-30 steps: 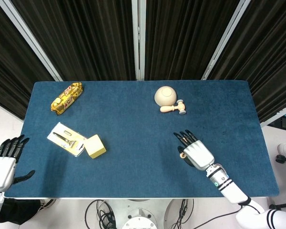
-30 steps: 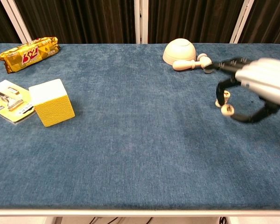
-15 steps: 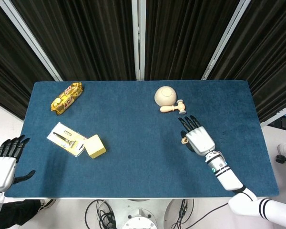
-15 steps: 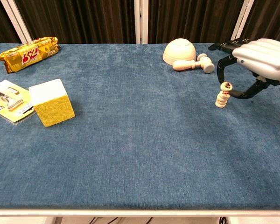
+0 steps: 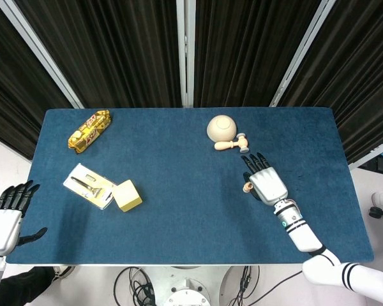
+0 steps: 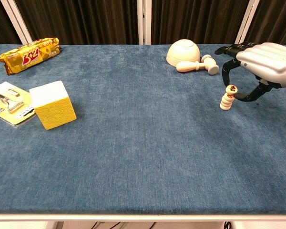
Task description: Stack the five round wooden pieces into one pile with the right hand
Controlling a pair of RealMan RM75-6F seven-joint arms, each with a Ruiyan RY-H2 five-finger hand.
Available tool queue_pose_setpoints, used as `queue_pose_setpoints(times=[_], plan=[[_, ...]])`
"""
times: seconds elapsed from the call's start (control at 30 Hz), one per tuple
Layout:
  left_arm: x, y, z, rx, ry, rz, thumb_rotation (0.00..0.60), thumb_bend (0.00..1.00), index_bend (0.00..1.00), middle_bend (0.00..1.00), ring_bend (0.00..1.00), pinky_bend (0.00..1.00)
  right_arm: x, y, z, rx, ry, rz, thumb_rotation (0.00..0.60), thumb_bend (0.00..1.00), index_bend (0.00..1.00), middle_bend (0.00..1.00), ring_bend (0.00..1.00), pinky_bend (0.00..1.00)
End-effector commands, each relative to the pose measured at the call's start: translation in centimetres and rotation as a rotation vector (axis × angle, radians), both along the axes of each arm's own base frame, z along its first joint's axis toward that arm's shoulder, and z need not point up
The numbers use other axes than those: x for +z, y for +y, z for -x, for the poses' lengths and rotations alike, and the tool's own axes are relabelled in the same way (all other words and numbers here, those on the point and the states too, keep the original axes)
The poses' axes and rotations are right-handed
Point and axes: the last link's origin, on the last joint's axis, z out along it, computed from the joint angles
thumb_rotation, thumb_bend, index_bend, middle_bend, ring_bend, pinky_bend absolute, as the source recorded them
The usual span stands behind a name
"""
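1. The robot's left hand [image 5: 6, 213], black-fingered and spread, holding nothing, hangs off the near left corner of the blue felt-covered worktop [image 6: 133, 143], far from the action.

2. Near the left edge, a yellow textured cube [image 6: 52, 104] sits just beside a white card with a metal tool on it [image 6: 7, 109]. Neither touches the task.

3. On the right side, the small pile of pale round wooden pieces [image 6: 227, 97] stands upright, its long axis near vertical with a slight lean; the top piece shows a dark mark. It has about five pieces.

4. The silver-and-black right hand [image 6: 262, 64] is by far the nearer hand. The pile lies on its thumb side, toward the worktop's centre. Thumb and a finger curve around the top piece, but whether they pinch it or stand just clear cannot be told. In the head view the pile [image 5: 247, 186] peeks out at the hand's [image 5: 266, 185] left edge.

5. Any withdrawal, on this evidence, should go straight up or away to the right, as a sideways brush could topple the leaning pile.

6. Farther back lie a pale wooden dome [image 6: 183, 51] and a small wooden mallet [image 6: 196, 65]; at the far left, a gold snack packet [image 6: 28, 54].
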Motion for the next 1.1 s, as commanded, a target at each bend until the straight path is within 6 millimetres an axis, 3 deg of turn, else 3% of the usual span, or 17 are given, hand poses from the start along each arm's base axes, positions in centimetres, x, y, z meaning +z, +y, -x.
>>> queue_pose_setpoints(times=[0.03, 1.1], plan=[[-0.03, 0.01, 0.01, 0.001, 0.001, 0.001, 0.6, 0.14, 0.08, 0.0, 0.0, 0.0, 0.02, -0.08, 0.06, -0.003, 0.002, 0.001, 0.6, 0.27, 0.57, 0.05, 0.0, 0.0], [-0.02, 0.02, 0.05, 0.003, 0.001, 0.002, 0.6, 0.14, 0.08, 0.0, 0.0, 0.0, -0.45, -0.22, 0.54, -0.029, 0.006, -0.015, 0.6, 0.27, 0.55, 0.05, 0.0, 0.0]])
